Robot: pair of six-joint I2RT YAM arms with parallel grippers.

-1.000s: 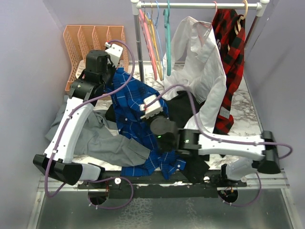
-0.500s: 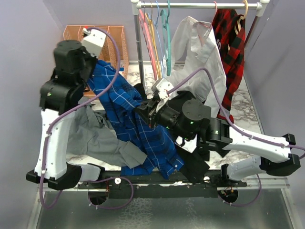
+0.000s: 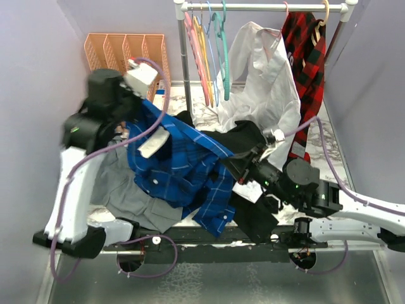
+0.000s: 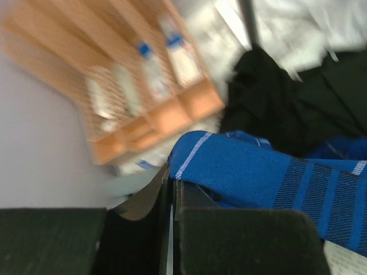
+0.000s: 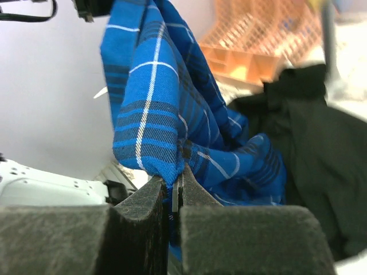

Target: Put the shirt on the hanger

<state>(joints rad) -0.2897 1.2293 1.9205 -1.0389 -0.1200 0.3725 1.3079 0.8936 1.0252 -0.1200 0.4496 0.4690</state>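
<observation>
i work inside plain lilac walls, over a white marbled tabletop with a clothes rail across its far end. a white shirt and a red-and-black plaid shirt hang from the rail. a grey shirt lies crumpled on the near left of the table and a black garment lies in the middle. an orange file rack stands in the far left corner. the blue plaid shirt is lifted off the table and strung between my two arms, sagging in folds over the grey shirt and the black garment. it is well apart from the teal hanger, which hangs by its hook on the rail, between the pink hangers and the white shirt. my left claw is raised near the file rack, its jaws pressed together on a fold of the blue cloth. my right claw, lower and toward the near right, is pinched tight on another edge of the same shirt, and the fabric rises from it in a tall drape.
</observation>
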